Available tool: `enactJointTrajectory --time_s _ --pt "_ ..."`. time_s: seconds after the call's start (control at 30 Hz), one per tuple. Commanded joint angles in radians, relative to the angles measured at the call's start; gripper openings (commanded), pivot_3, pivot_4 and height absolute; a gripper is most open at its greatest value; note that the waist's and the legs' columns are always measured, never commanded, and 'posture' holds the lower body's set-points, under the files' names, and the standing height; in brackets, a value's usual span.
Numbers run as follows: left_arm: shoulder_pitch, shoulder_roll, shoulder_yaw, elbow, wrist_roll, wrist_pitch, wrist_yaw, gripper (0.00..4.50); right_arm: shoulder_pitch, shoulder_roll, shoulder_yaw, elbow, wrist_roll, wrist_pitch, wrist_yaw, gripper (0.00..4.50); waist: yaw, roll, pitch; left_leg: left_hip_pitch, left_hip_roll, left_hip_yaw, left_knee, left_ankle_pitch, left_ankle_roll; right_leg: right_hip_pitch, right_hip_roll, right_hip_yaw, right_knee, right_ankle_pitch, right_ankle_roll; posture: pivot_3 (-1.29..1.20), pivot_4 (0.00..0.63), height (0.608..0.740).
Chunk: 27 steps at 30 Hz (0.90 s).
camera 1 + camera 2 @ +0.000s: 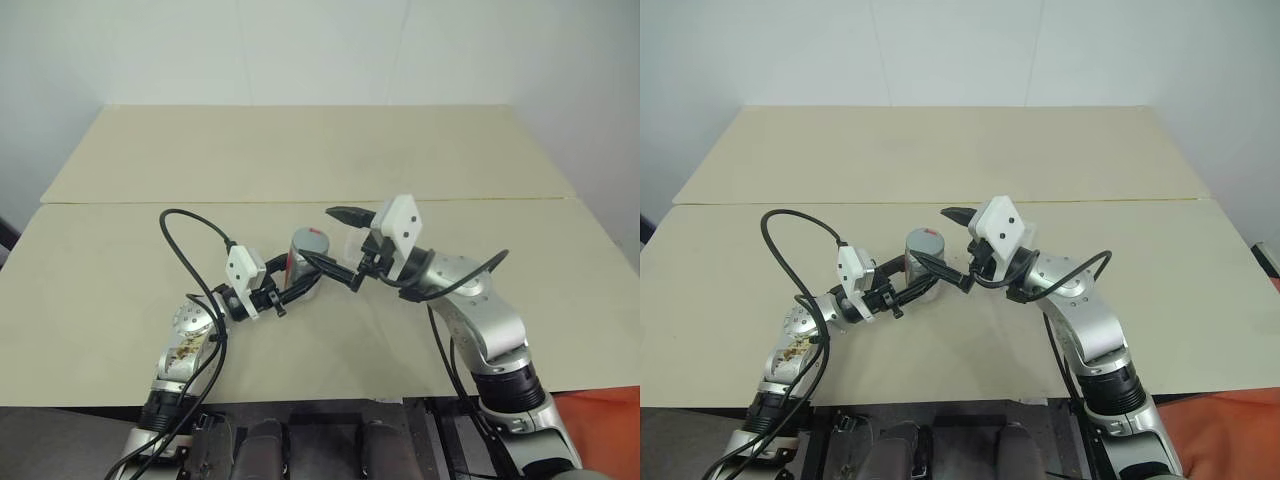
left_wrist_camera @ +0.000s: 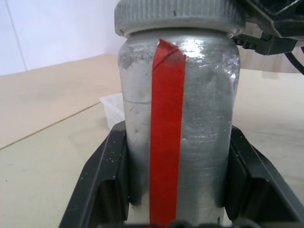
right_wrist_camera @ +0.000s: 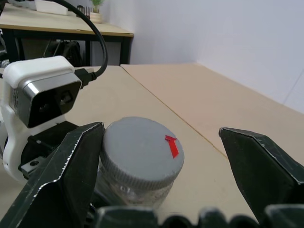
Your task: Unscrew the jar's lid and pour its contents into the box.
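My left gripper is shut on the jar, a silvery cylinder with a red stripe, and holds it upright just above the table. Its black fingers clamp the jar's lower sides. The grey lid with its small red mark sits on the jar. My right gripper stands open at lid height, one finger close beside the lid and the other well clear of it. A corner of the clear box shows behind the jar. The contents are hidden inside the jar.
Two beige tabletops meet at a seam just behind the grippers. A black cable loops up from my left wrist. The left wrist's white camera housing sits close beside the jar. A white wall stands behind the far table.
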Motion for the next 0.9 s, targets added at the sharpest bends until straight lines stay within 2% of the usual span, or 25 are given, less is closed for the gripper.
enactJointTrajectory --time_s 0.03,0.47,0.6,0.7,0.9 --pt "-0.021 0.004 0.018 -0.021 -0.025 -0.029 -0.013 2.07 0.011 -0.019 -0.044 -0.043 0.017 -0.023 0.008 4.45 0.000 0.000 0.000 0.000 0.000 0.000 0.000 0.000 0.000 0.000 0.000 0.000 0.000 0.000 0.000 0.00 0.150 0.740" --pt "-0.022 -0.009 0.033 -0.012 -0.027 -0.037 -0.016 2.07 0.039 -0.057 -0.058 -0.069 0.032 -0.026 0.036 4.45 0.000 0.000 0.000 0.000 0.000 0.000 0.000 0.000 0.000 0.000 0.000 0.000 0.000 0.000 0.000 0.00 0.150 0.740" --pt "-0.021 -0.015 0.033 -0.011 -0.025 -0.045 -0.013 2.07 0.045 -0.085 -0.080 -0.109 0.099 -0.008 0.092 4.45 0.001 0.000 0.000 0.000 0.000 0.000 0.000 0.000 0.000 0.000 0.000 0.000 0.000 0.000 0.000 0.00 0.150 0.740" --pt "-0.022 -0.030 0.028 -0.010 -0.024 -0.054 -0.007 2.07 0.022 -0.067 -0.063 -0.132 0.136 0.015 0.095 4.45 0.000 0.000 0.000 0.000 0.000 0.000 0.000 0.000 0.000 0.000 0.000 0.000 0.000 0.000 0.000 0.00 0.150 0.740" --pt "-0.017 -0.064 0.022 -0.011 -0.026 -0.079 -0.006 2.07 -0.064 0.022 0.000 -0.049 0.073 0.010 0.016 4.45 -0.003 0.000 0.000 0.000 0.000 0.000 0.000 0.000 0.000 0.000 0.000 0.000 0.000 0.000 0.000 0.00 0.150 0.740"
